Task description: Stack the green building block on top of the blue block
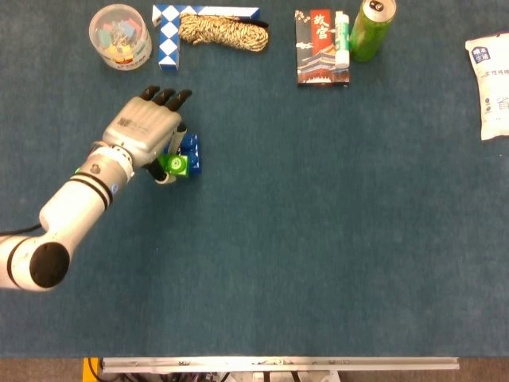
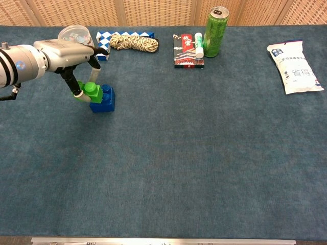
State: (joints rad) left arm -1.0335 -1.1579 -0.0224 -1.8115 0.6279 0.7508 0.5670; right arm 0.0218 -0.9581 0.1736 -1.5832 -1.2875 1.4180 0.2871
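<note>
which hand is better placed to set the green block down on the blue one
Left. The left hand already holds the green block right at the blue block, over its left edge. The right hand shows in neither view.
</note>
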